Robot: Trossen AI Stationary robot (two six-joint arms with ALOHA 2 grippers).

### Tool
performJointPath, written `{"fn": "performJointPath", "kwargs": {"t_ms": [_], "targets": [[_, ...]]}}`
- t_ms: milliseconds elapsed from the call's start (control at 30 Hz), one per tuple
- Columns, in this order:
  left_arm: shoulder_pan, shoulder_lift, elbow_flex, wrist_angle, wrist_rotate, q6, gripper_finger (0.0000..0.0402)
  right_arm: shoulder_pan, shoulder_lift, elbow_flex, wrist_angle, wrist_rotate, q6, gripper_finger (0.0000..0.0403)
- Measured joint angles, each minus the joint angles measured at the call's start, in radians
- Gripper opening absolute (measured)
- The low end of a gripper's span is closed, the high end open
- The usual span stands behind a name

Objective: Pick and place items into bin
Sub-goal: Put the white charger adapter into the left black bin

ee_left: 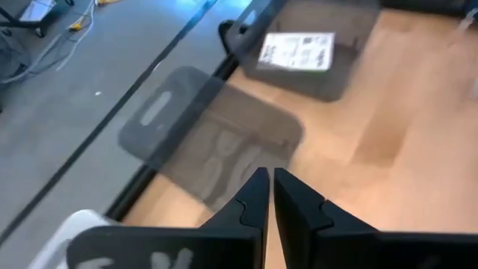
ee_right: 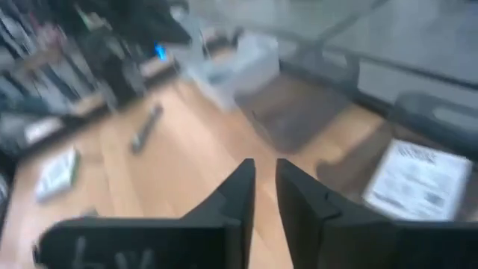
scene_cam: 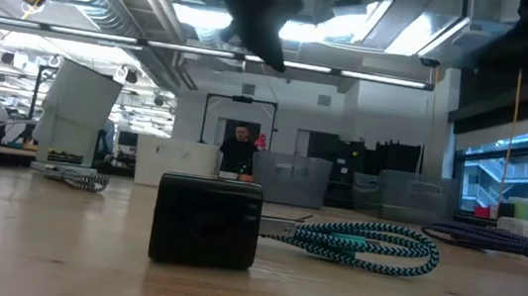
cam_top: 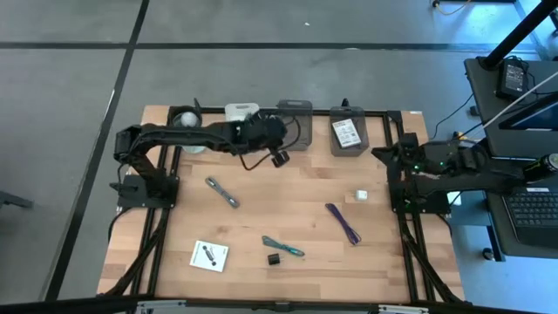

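Loose items lie flat on the wooden table: a grey metal tool point(cam_top: 222, 192), a white printed card point(cam_top: 209, 255), a teal tie point(cam_top: 283, 247), a tiny black block point(cam_top: 274, 259), a purple strip point(cam_top: 343, 222) and a white cube point(cam_top: 360, 194). Along the far edge stand a white bin point(cam_top: 242, 112), a grey bin point(cam_top: 295, 122) and a second grey bin point(cam_top: 349, 135) with a printed card in it. My left gripper point(ee_left: 269, 183) hangs high in front of the first grey bin, shut and holding nothing. My right gripper point(ee_right: 265, 175) waits at the table's right side, its fingers slightly apart and holding nothing.
A white round object point(cam_top: 186, 118) sits at the far left corner. Black frame rails point(cam_top: 410, 235) run along the table's sides. In the low view the black block point(scene_cam: 206, 219) and the teal tie point(scene_cam: 363, 244) lie nearest, with a room and a person behind.
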Motion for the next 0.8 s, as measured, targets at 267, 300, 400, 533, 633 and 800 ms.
{"fn": "performJointPath", "kwargs": {"t_ms": [267,300,400,533,633,800], "targets": [[-0.086,0.132,0.135,-0.020,-0.043,-0.120,0.0006,0.000,0.330,0.340,-0.417,-0.058,-0.135,0.0010],[-0.095,0.145,0.146,-0.022,-0.043,-0.120,0.0006,0.000,0.373,0.368,-0.459,-0.078,-0.160,0.0008],[-0.119,0.175,0.162,-0.031,-0.042,-0.120,0.0005,0.000,0.508,0.420,-0.558,-0.107,-0.213,0.0009],[-0.146,0.177,0.164,-0.078,-0.031,-0.114,0.0003,-0.001,0.683,0.433,-0.648,-0.158,-0.287,0.0034],[-0.161,0.176,0.164,-0.146,0.001,-0.105,0.0001,0.000,0.799,0.424,-0.668,-0.201,-0.370,0.0065],[-0.181,0.168,0.162,-0.230,0.047,-0.109,0.0002,-0.001,0.921,0.381,-0.660,-0.242,-0.442,0.0128]]}}
